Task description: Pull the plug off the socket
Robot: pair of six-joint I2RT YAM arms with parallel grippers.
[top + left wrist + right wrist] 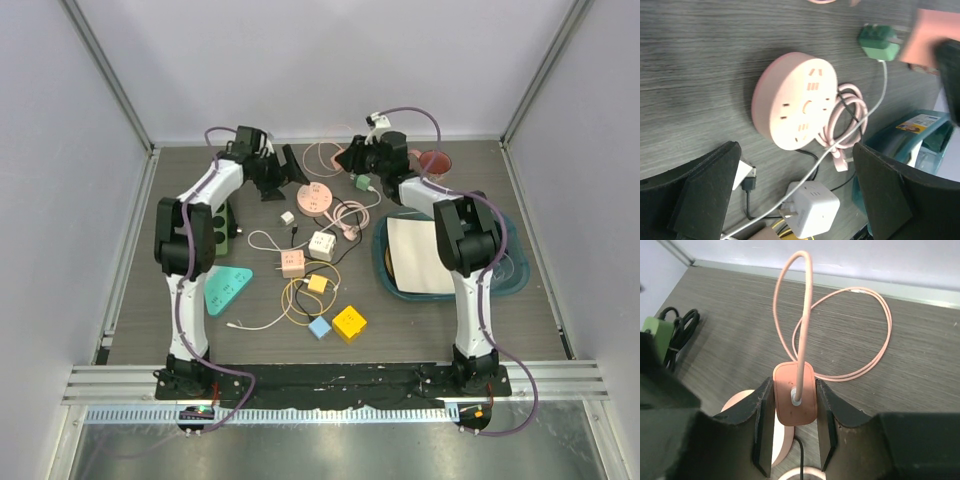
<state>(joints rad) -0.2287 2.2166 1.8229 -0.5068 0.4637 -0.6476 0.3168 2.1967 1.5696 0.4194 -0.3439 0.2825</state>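
Note:
The round pink socket (315, 198) lies flat at the back middle of the table. The left wrist view shows its top face (795, 107) with no plug in it and its own pink cord coiled beside it. My right gripper (794, 388) is shut on a salmon plug (795, 399) with a pink cable (805, 300). It holds the plug just above and beside the socket (735, 401). In the top view this gripper (357, 158) is behind the socket. My left gripper (800, 200) is open and empty at the socket's left side, a little toward the back.
A green plug (879, 42) with a white cable lies right of the socket. A white cube adapter (812, 207), a peach cube (293, 263), yellow (349, 322) and blue (319, 327) cubes lie nearer. A teal tray (500, 280) stands on the right, a red cup (436, 162) behind it.

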